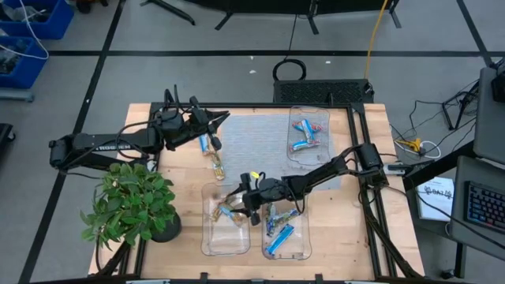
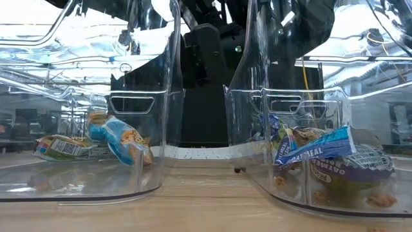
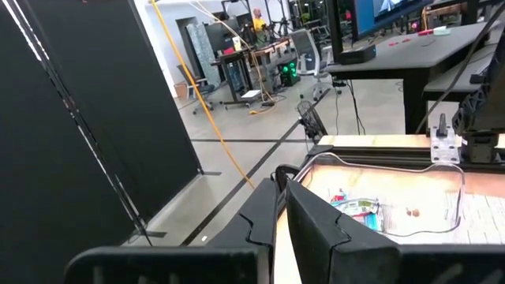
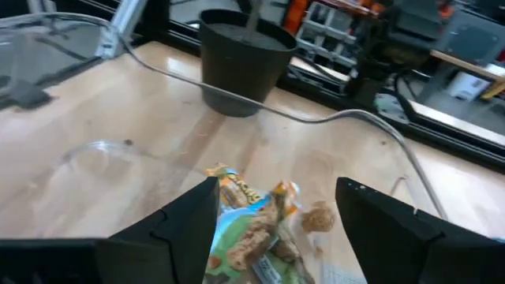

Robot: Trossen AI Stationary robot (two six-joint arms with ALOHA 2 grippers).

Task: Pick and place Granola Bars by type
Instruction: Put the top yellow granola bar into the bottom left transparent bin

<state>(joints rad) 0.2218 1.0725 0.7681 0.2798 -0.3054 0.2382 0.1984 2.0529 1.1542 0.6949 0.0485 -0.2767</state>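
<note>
Seen from above, two clear trays sit side by side at the worktop's near edge. The left tray (image 1: 225, 229) holds tan-gold granola bars (image 1: 225, 211); the right tray (image 1: 286, 233) holds blue bars (image 1: 280, 237). A third tray (image 1: 309, 134) near the far right corner holds more bars, seemingly mixed blue and red. Two loose bars (image 1: 211, 154) lie on the worktop beyond the left tray, so sorting looks partly done, with these and the far tray left.

The right gripper (image 1: 251, 207) hangs over the inner edge of the left tray, fingers spread wide and empty. The left gripper (image 1: 207, 126) hovers near the far left of the worktop, fingers closed with nothing between them.

From table height, the left tray's wall (image 2: 168, 96) encloses a few bars; the right tray's wall (image 2: 248, 109) encloses a blue-wrapped heap.

The left wrist view shows closed fingers (image 3: 312, 229) and the far tray (image 3: 379, 213) beyond.

The right wrist view shows parted fingers (image 4: 185, 217) either side of a tan-gold bar (image 4: 248, 213) lying in the tray below, not gripped.
</note>
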